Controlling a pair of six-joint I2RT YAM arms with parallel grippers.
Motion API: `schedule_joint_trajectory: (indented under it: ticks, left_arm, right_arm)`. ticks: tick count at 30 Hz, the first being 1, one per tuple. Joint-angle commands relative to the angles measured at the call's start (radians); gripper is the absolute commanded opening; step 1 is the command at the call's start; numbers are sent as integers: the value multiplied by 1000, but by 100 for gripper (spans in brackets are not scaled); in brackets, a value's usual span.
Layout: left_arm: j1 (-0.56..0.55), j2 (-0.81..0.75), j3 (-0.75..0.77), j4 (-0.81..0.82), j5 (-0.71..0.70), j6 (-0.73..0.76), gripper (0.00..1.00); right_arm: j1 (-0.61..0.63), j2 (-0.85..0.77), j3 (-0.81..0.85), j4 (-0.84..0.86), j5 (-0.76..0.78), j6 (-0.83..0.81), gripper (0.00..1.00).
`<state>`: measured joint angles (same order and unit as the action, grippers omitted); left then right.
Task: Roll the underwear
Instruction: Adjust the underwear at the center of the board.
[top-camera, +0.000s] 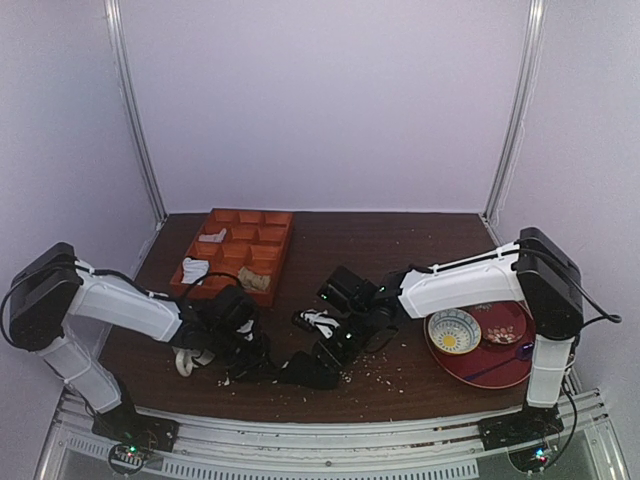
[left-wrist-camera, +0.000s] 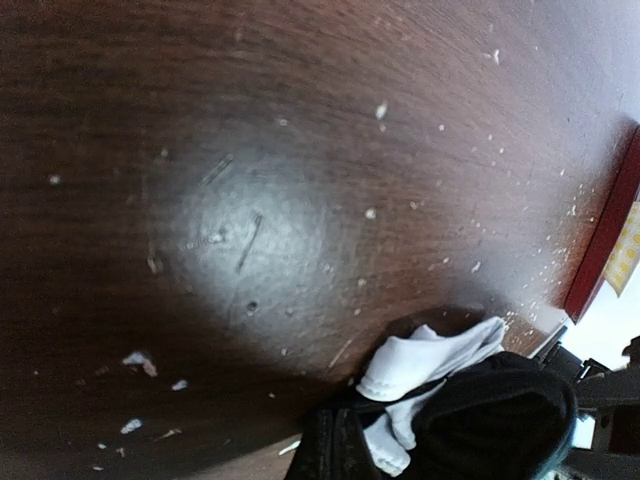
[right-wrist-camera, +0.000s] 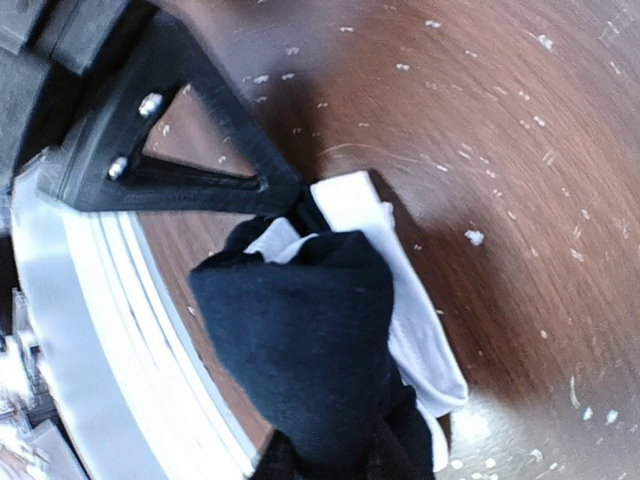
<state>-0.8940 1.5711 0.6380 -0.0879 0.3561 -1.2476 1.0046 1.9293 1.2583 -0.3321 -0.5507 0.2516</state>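
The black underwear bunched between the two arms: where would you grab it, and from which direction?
I'd pinch the underwear at its white-edged band, coming down from above. It is held in a soft crumpled heap between the grippers, and that flat band sticks out sideways, probably firmer than the loose black bulk.

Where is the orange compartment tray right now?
In the top view, the orange tray sits at the table's far left, beyond the left arm.

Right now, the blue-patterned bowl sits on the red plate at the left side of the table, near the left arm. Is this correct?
Not quite. The top external view shows the blue-patterned bowl on the red plate at the right side of the table, near the right arm.
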Motion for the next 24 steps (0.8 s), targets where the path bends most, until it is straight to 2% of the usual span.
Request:
schedule_joint_trajectory:
  ticks: [1,3,9,13,17,24]
  left_arm:
    - [-7,11,-1,-80,-19,4,0]
    - [-7,-11,3,-96,-29,4,0]
    - [-2,-147,16,-208,-107,-6,0]
    - [-1,-275,22,-267,-162,-26,17]
    - [-3,-309,21,-236,-150,-52,31]
    - [-11,-251,10,-123,-95,-55,32]
  right_arm:
    - [-5,9,-20,-47,15,-2,4]
    - [-5,23,-21,-31,6,9,0]
    - [-3,56,-21,6,18,68,0]
    - [3,64,-24,33,11,94,0]
    - [14,76,-15,46,-7,103,0]
    - [36,124,32,52,-45,106,0]
